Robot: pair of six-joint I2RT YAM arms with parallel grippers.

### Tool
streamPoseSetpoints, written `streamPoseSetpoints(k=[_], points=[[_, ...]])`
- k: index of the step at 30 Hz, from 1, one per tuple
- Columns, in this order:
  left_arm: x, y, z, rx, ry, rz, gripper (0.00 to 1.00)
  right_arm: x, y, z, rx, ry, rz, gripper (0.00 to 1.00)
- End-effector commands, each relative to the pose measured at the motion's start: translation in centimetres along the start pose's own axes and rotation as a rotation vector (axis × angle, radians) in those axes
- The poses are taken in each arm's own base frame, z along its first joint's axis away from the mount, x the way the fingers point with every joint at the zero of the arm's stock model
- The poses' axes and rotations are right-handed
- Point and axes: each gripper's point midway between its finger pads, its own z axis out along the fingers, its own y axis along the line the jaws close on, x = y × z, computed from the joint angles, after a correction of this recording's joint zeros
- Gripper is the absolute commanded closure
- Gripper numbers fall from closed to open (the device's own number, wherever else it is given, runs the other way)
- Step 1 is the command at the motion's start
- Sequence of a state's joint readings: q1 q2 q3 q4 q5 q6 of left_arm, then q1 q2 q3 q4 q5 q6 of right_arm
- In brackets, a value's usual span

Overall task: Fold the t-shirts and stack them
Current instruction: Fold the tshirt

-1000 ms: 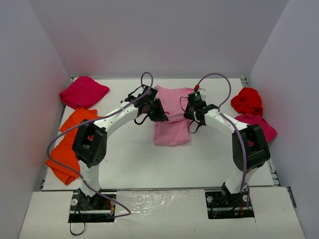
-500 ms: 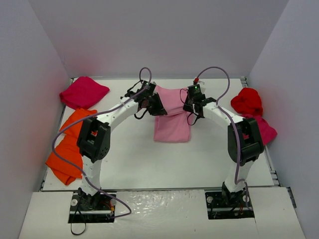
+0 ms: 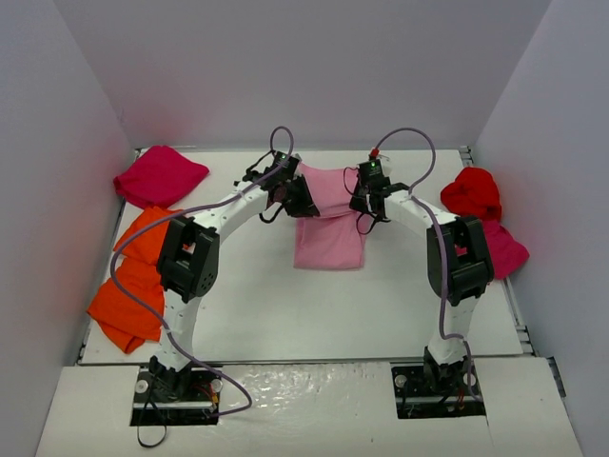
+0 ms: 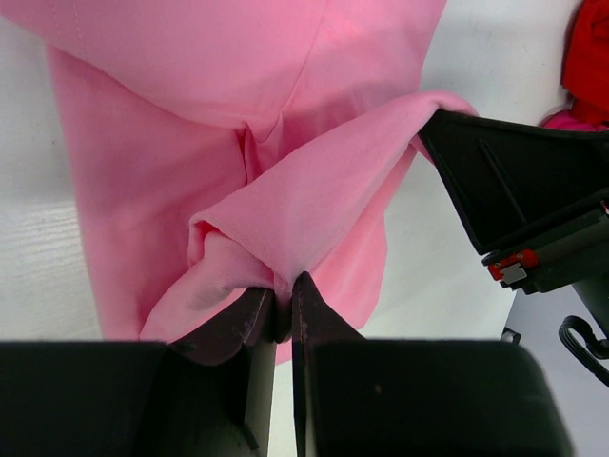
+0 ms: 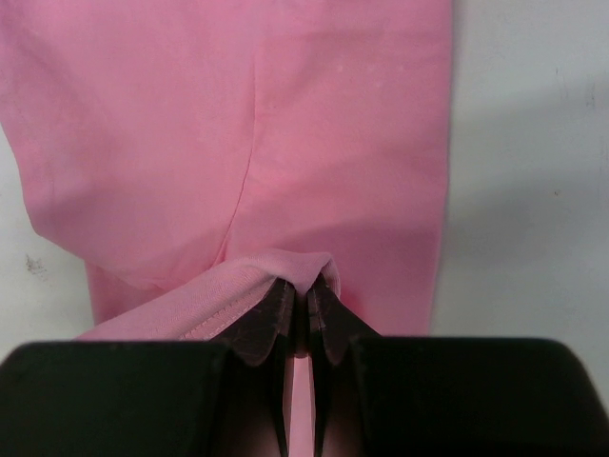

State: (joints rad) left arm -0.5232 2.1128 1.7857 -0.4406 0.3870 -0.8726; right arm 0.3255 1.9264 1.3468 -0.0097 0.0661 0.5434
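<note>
T-shirts (image 3: 328,243) lay spread across the white bench (image 3: 276,305). At the far left corner sat a crumpled magenta shirt (image 3: 160,176), and nearer the arms an orange heap (image 3: 131,281) lay along the left edge. Toward the middle, the left end effector (image 4: 284,286) was pinched tight on a bunched corner of the light pink shirt (image 4: 190,143). A taut fold of that cloth ran rightward to the right end effector (image 5: 303,290), which was likewise clamped, on a hemmed edge. Between the two, the gripped fold of the pink shirt was held up off the bench, while its far part lay flat in the centre. At the right edge sat a bright red shirt (image 3: 471,193), with a second magenta shirt (image 3: 502,246) just beside it, nearer the arms. The cloth looked light, soft and limp. It would likely sag and crease wherever unsupported and could slip from a shallow pinch. The surest hold seemed to be the two corners of one edge, with the hem caught deep between the fingers.
</note>
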Motion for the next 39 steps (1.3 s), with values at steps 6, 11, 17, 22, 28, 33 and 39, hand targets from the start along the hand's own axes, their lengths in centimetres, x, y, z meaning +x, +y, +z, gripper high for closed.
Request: streamPoseSetpoints(k=[6,11,17,22,28,33,39], points=[[-3.6,-1.5,-2.2,0.018,-0.104,0.106,1.00,-5.4,-1.7,0.0,0.056,-0.142,0.023,0.96],[-4.0,-0.4,-1.7,-0.019,-0.146,0.123,0.69,-6.3,-2.0,-0.8,0.070,-0.173,0.025,0.35],[-3.9,0.0,-1.7,-0.016,-0.165,0.130,0.38,-6.7,-2.1,-2.0,0.067,-0.199,0.024,0.26],[-4.1,-0.3,-2.2,-0.006,-0.183,0.151,0.35,-5.8,-1.9,-2.4,0.034,-0.175,0.031,0.31],[-3.4,-0.4,-2.9,0.006,-0.168,0.151,0.37,-4.2,-0.3,-3.0,-0.063,-0.114,0.036,0.61],[-0.5,1.7,-5.1,-0.046,-0.151,0.117,0.38,0.8,0.2,-5.7,-0.128,-0.027,0.032,0.46],[3.7,5.3,-7.8,-0.145,-0.146,0.053,0.38,6.4,-1.6,-9.6,-0.142,0.049,0.042,0.35]])
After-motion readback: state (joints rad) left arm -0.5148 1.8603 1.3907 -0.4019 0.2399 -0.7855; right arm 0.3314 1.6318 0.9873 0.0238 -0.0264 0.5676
